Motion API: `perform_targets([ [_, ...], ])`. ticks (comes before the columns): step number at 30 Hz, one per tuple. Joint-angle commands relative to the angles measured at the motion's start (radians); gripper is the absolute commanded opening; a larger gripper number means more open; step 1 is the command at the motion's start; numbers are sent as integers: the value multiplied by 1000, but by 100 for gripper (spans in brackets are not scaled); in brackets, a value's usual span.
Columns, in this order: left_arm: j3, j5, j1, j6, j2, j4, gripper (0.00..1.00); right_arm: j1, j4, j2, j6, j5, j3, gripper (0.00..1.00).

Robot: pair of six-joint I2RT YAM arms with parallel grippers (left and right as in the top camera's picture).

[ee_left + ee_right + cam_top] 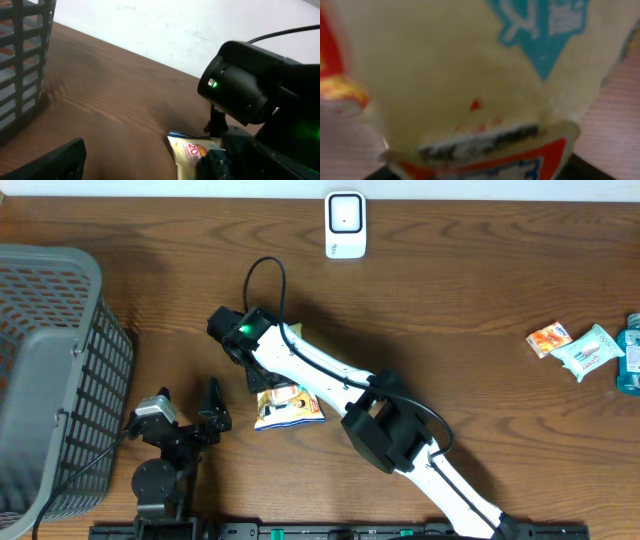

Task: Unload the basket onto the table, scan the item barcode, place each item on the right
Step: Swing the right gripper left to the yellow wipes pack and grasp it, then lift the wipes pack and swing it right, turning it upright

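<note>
Spanning the overhead view, the wooden worktop (pixel 460 290) carries a grey mesh basket (pixel 50 270) at its left edge. The right arm (pixel 320 370) reaches diagonally from the front edge toward the middle, and the right gripper (pixel 257 375) sits at the upper left end of the snack packet (pixel 290 408). Whether its jaws are clamped on the packet cannot be told; the wrist view is filled by blurred yellow wrapper. The packet lies flat near the middle of the worktop. The left gripper (pixel 187 402) stands just left of it, jaws spread wide and holding nothing. A white scanner (pixel 345 225) sits at the far edge. An orange packet (pixel 549 339), a pale packet (pixel 588 352) and a blue bottle (pixel 630 355) cluster at the right edge.
</note>
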Motion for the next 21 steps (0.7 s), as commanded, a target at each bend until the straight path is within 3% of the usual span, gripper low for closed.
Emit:
perform_targets([
  [1,-19,10,3,2,-5,-29,97,1,-6,39,40,-8,-34,36],
  [4,-19,10,3,2,-5,-29,97,-11,-27,35,7,-70,-5,1],
  [10,-19,10,3,2,-5,-29,97,-90,-88,-13,-245,-358,67,1],
  [14,-19,10,3,2,-5,-29,97,-171,-112,-56,-618,-962,69,1],
  [17,-19,10,3,2,-5,-29,97,-237,-262,-63,-821,-1313,69,5],
  [19,-19,10,3,2,-5,-29,97,-275,-374,-62,-844,-1359,69,8],
  [20,-19,10,3,2,-5,-29,97,-291,-381,-62,-835,-1362,64,1],
  [21,-19,10,3,2,-5,-29,97,-309,-382,-62,-824,-1360,63,1],
])
